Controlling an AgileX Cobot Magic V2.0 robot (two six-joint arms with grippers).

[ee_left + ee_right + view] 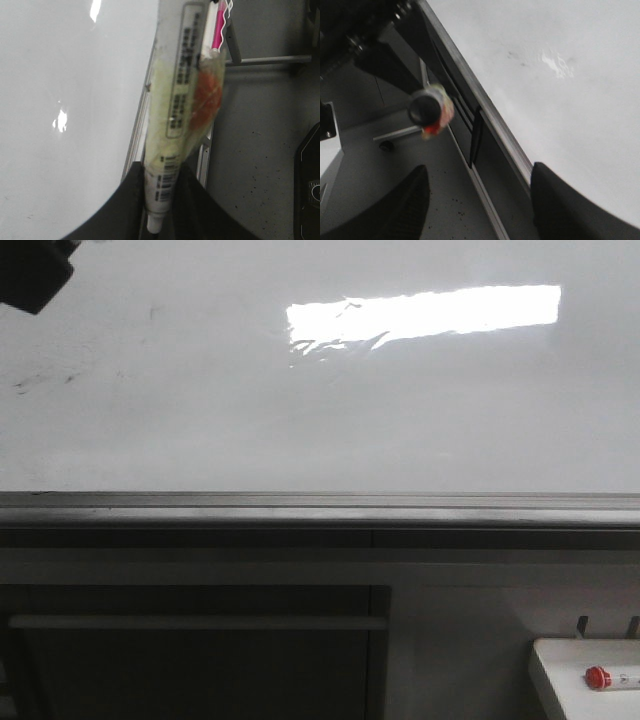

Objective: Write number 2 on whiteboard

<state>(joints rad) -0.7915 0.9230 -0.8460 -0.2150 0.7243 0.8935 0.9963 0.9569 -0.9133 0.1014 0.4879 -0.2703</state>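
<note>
Across front view: whiteboard (320, 430), glossy, faintly smudged, no digit visible. Left gripper (159, 200) clamped on marker (180, 110) beside board edge. Right gripper (480, 200) spread wide, holding nothing.

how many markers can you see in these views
2. One marker is gripped in the left gripper, beside the whiteboard; the right wrist view shows it end-on. A red-capped marker lies on the small shelf. Others may be hidden.

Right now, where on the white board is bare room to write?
The glossy white whiteboard is bare between the bright rectangular light reflection and the grey metal rail. Faint dark smudges mark the left side, under the black left gripper.
</note>
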